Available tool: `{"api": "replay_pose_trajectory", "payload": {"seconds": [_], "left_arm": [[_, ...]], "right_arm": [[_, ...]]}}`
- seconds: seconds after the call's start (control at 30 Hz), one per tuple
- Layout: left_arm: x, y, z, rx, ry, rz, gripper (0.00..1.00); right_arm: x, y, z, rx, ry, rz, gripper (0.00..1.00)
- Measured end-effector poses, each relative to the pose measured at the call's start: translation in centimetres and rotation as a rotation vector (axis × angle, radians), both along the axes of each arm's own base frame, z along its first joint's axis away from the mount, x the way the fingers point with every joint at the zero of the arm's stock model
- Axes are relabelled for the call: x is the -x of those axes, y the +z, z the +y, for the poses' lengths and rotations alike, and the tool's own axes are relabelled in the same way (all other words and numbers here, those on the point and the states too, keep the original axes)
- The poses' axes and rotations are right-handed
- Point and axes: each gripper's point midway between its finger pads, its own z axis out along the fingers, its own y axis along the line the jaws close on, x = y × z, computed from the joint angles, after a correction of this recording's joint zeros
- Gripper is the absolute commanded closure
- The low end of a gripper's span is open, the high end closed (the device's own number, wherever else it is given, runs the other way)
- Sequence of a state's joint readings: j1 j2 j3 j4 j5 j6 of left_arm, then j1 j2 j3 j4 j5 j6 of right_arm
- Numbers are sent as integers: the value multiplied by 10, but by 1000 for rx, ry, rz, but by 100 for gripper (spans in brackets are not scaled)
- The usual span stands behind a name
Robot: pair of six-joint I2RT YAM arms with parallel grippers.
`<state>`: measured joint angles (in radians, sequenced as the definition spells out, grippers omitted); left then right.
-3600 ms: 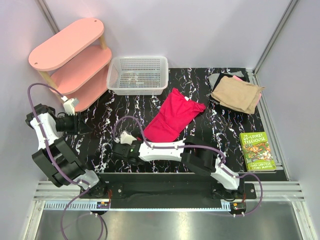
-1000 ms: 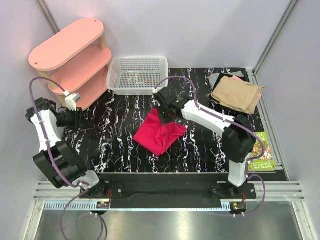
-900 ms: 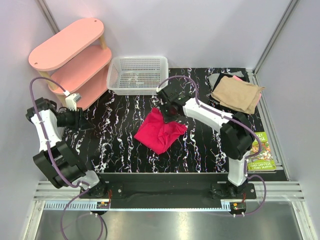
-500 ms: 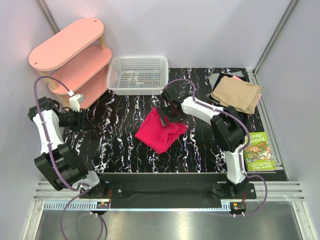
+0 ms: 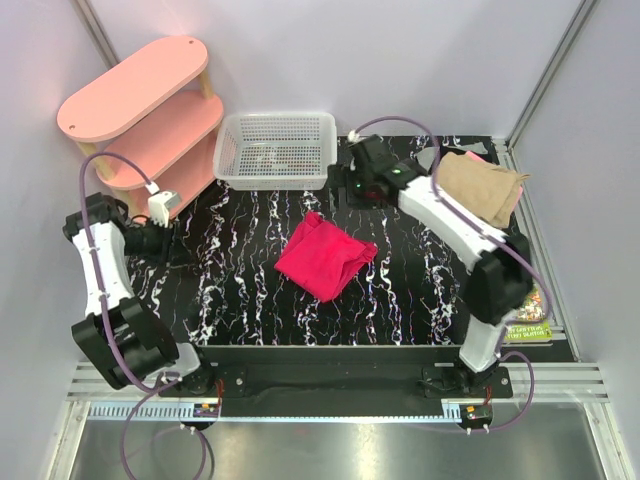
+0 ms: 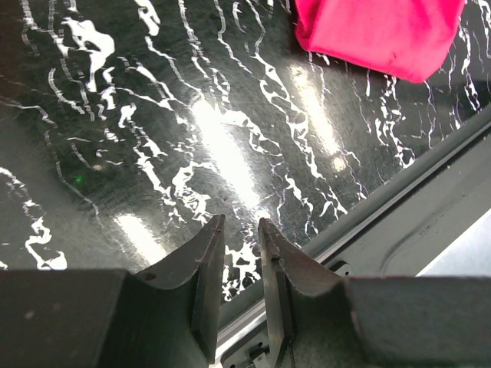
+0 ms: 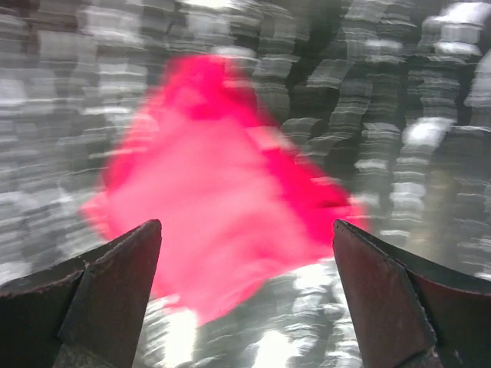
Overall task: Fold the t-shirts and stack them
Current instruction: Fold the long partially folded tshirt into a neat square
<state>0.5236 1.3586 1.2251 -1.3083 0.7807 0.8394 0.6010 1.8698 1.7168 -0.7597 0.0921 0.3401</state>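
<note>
step in hand: as i judge it, the bright crimson-pink cloth tee (image 5: 326, 257) is already folded into a small packet at the middle of the black marbled bench (image 5: 230, 290), and it is not yet on the stack.
stack: a folded tan shirt (image 5: 482, 187) is on top, with a grey one (image 5: 438, 158) and a pale pink one (image 5: 478, 155) showing under it. it sits at the far right corner, well apart from the crimson tee.
how to do it well: come down on one folded edge and pinch through all the layers, so the packet does not open. carry it low and lay it square on the tan shirt before letting go.
risk: taking only the top layer would probably undo the fold.
right pincer (image 7: 245, 226): spread wide and holding nothing. it hangs above the bench near the white mesh basket (image 5: 277, 150), not touching the tee. its own view is blurred.
left pincer (image 6: 239, 224): almost pressed together, with a thin slit and nothing in it. it is over bare bench at the left.
</note>
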Motion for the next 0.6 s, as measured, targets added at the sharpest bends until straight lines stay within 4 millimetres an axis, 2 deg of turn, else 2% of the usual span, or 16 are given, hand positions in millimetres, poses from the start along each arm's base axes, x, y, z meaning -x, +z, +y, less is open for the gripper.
{"api": "replay_pose_trajectory", "payload": {"seconds": [0.1,0.17,0.2,0.27,0.33,0.47,0.53,0.6], "left_arm": [[4,0,-9,-5,-28,0,71],[6,0,-14,-7,-41,3,71],[6,0,-16,-7,-45,5,71],[7,0,-17,-13,-47,7,71],[7,0,-17,-19,-47,10,71],[8,-1,-17,-35,-50,9,71],[9,-2,-17,-43,-53,15,71],[9,-3,-18,-47,-57,19,71]], "right_arm": [[28,47,28,-318,61,10,0],[46,60,48,-480,120,51,0],[53,59,58,-538,145,82,0],[64,37,71,-606,172,174,0],[76,0,76,-626,164,296,0],[97,-71,72,-613,92,513,0],[105,-92,65,-599,52,577,0],[108,-102,59,-598,27,605,0]]}}
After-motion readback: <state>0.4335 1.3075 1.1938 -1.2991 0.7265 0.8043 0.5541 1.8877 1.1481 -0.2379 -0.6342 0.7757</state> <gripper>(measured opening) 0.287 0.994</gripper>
